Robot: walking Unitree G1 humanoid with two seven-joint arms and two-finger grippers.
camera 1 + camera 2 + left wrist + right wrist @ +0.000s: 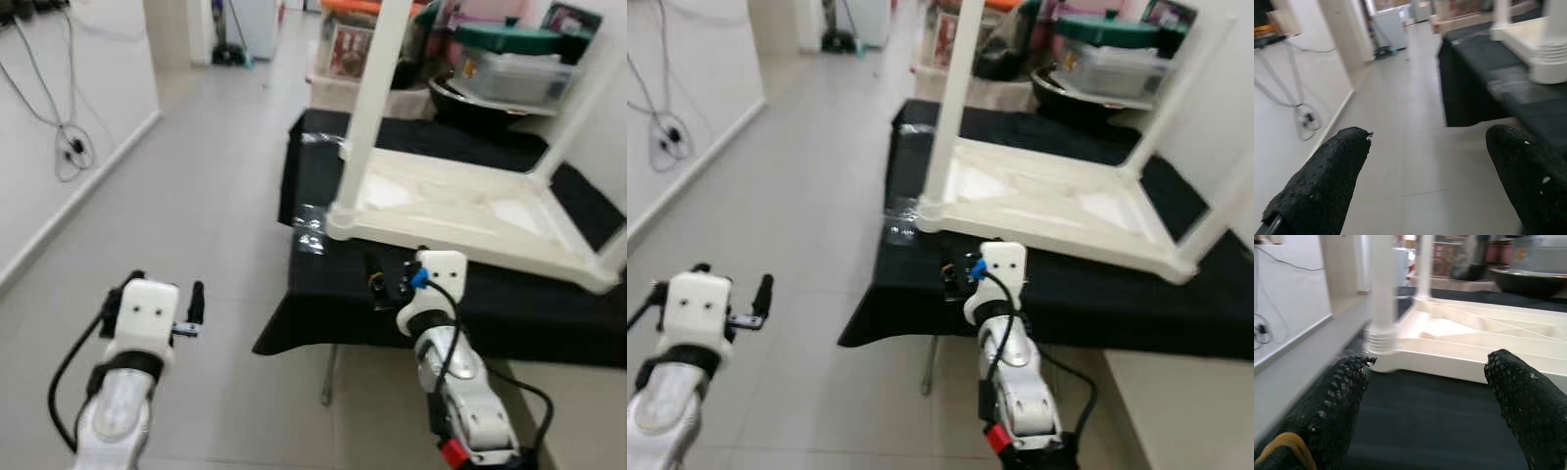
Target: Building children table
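Nearest to me are the two silver arms. The left tool (165, 294) hangs out over the bare grey tile floor (206, 196), its fuzzy black fingers (1322, 181) spread apart with nothing between them. The right tool (390, 284) sits over the near edge of the desk (333, 284), fingers (1528, 396) also spread wide, gripping nothing, pointed at the kids' table just past it.

The desk is draped in a matte black cloth that hangs down over the edge, and there's a crinkly bit of clear plastic film (310, 235) lying on it near the corner.

The children's table (460, 211) is flipped upside down on that cloth, top face down. It's cream-white molded plastic, smooth and slightly glossy, with raised ribs running diagonally across the underside and a rounded rim all the way round. A round leg (377, 98) stands straight up from the near left corner, seated in a ringed, stepped socket. Another leg (583, 108) rises at the far right corner, looks tilted from here.

Behind it there's clutter: a dark round bowl (470, 103), a clear plastic storage bin with a green lid (514, 59) and some cardboard boxes (348, 49). Off to the left, cables (69, 142) dangle down a white wall.
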